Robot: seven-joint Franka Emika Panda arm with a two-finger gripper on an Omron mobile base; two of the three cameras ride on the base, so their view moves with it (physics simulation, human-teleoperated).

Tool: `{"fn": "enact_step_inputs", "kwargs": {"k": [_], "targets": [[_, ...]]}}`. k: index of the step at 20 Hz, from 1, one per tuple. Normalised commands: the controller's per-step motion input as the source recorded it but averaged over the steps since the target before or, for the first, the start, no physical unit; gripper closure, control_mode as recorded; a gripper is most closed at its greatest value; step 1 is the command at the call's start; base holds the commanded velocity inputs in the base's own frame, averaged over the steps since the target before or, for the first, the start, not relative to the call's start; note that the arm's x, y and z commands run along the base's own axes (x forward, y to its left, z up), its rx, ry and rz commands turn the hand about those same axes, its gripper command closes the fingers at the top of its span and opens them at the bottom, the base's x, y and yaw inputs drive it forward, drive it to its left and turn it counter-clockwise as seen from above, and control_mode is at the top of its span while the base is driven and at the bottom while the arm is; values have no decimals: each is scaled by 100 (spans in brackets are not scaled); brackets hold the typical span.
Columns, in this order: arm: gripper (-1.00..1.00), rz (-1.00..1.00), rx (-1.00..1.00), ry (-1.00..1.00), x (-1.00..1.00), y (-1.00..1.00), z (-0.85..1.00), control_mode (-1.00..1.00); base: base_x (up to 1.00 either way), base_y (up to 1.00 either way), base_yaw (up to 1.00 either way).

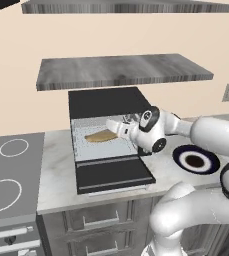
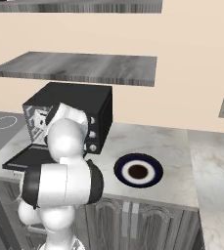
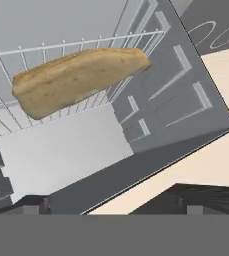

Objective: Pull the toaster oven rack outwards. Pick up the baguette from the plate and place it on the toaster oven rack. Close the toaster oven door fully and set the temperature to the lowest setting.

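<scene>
A small tan-golden baguette [image 3: 78, 80] lies on the silver-grey wire-grid toaster oven rack [image 3: 46, 50] inside the black toaster oven [image 1: 106, 102], whose black rectangular door [image 1: 113, 175] hangs folded down flat over the pale marble counter [image 1: 58, 175]. The white arm's two-finger gripper [image 1: 117, 127] hovers just in front of the open cavity with its jaws spread wide and nothing between them; the loaf sits just beyond the fingertips, apart from them, lying across the wires with one end toward the cavity's grey side wall. The round plate with the dark blue rim [image 1: 178, 159] stands bare on the counter to the right of the oven, well apart from the bread. The loaf looks light, dry and fairly stiff, with a crust that should grip well; it would best be taken across its narrow middle. The door is likely the next concern: a rigid hinged panel, best pushed up from under its front edge by the long silver bar handle [image 1: 118, 189]. The column of small round knobs [image 2: 91, 133] shows on the oven's right-hand panel.
</scene>
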Motion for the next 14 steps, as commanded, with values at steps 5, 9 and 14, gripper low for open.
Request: {"fn": "enact_step_inputs", "kwargs": {"k": [5,9,14], "targets": [[-100,5,-14,-4,-91,0,100,-100,0,0,0],[-100,11,-21,0,-99,0,100,-100,0,0,0],[-100,7,-24,5,-100,0,100,-100,0,0,0]]}}
